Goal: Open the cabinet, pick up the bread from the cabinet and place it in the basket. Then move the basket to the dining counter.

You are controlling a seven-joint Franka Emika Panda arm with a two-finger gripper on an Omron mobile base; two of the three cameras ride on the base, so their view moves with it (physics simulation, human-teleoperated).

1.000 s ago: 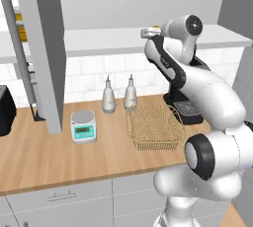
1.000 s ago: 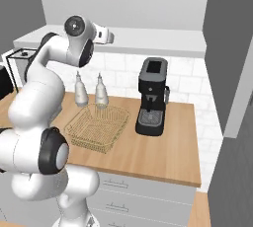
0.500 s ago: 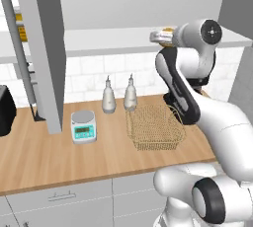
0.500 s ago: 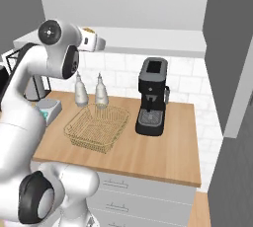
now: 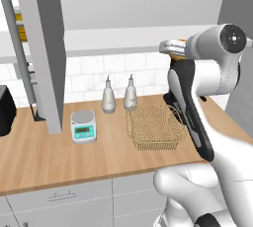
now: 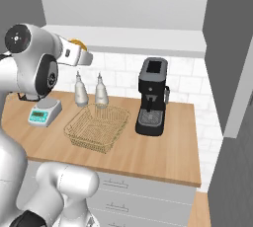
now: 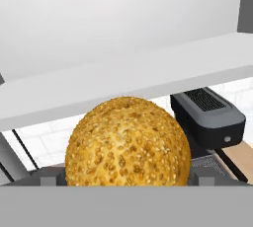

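The bread (image 7: 127,142), a round golden sesame roll, sits between my fingertips (image 7: 52,177) with the gripper (image 7: 127,176) shut on it. It shows as an orange spot (image 6: 76,42) at the gripper (image 6: 80,49). The gripper (image 5: 170,47) hangs level with the white bottom edge of the cabinet (image 5: 113,43), above the far side of the basket (image 5: 155,127). The tan wire basket (image 6: 96,127) stands on the wooden worktop with nothing in it. The cabinet's doors (image 5: 42,53) stand open. The dining counter is out of view.
A kitchen scale (image 5: 83,125) and two bottles (image 5: 108,100) stand left of and behind the basket. A black coffee machine (image 6: 152,97) stands to the basket's right. A dark appliance (image 5: 5,110) sits at the far left. An open cabinet door (image 6: 232,53) juts out on the right.
The arm has drawn back and slightly down, away from the cabinet shelf, carrying the bread with it to above the basket's far side.
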